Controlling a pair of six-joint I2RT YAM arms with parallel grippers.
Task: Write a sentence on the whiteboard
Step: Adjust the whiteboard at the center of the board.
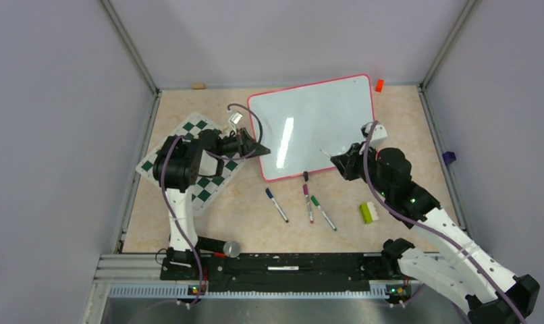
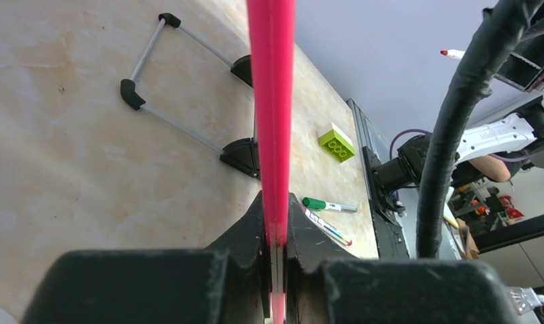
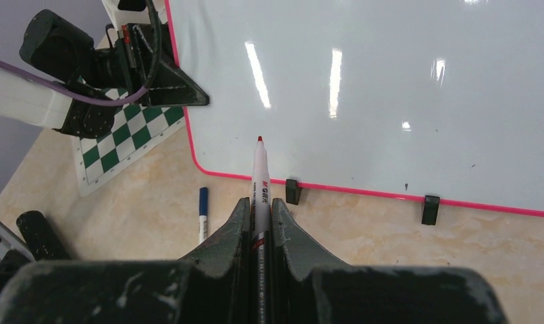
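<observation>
Whiteboard (image 1: 313,125) sits at the far middle of the desk (image 1: 242,219), turned a bit askew, propped up on a stand, glossy face toward me with light streaks on it. My left end effector (image 2: 276,246) is clamped narrow on the board's red-pink frame at its left edge; the wrist view shows the frame edge-on between the fingers. The left arm reaches over the checkered chess mat (image 1: 212,187), which lies just left of the board. My right end effector (image 3: 259,219) is closed on a red-tipped marker (image 3: 260,172) that points out over the board's near edge; I cannot tell if the tip touches the surface. On the desk near the board's front edge: blue marker (image 1: 277,204), purple marker (image 1: 308,202), green marker (image 1: 323,212), and a green block (image 1: 368,212) further right. An orange block (image 1: 379,85) lies by the board's far right corner.
</observation>
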